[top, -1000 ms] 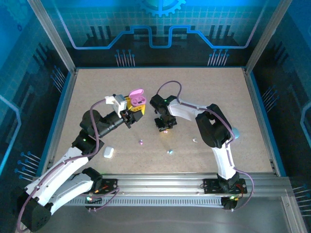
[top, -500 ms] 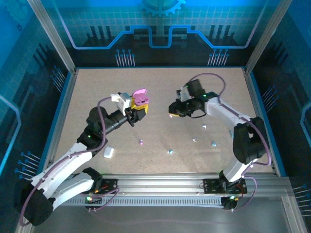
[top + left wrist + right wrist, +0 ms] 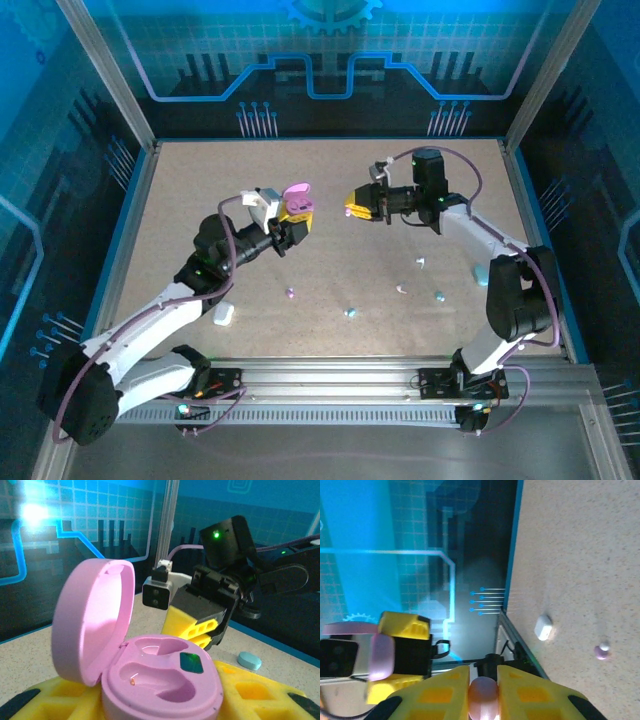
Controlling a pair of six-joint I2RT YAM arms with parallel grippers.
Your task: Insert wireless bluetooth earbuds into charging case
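Right wrist view: the right hand pinches a purple earbud. Left wrist view: the left hand clamps the open pink case. The right hand has risen nearer.

The case sits left of the right hand, with earbuds on the table, seemingly nearer.

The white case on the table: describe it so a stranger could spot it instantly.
On the sandy table, look at the near-left part, where the left arm slants across. Just right of that arm lies the white case, a rounded pebble. It is much bigger than the tiny buds scattered to its right, and white, unlike the pink case held aloft.
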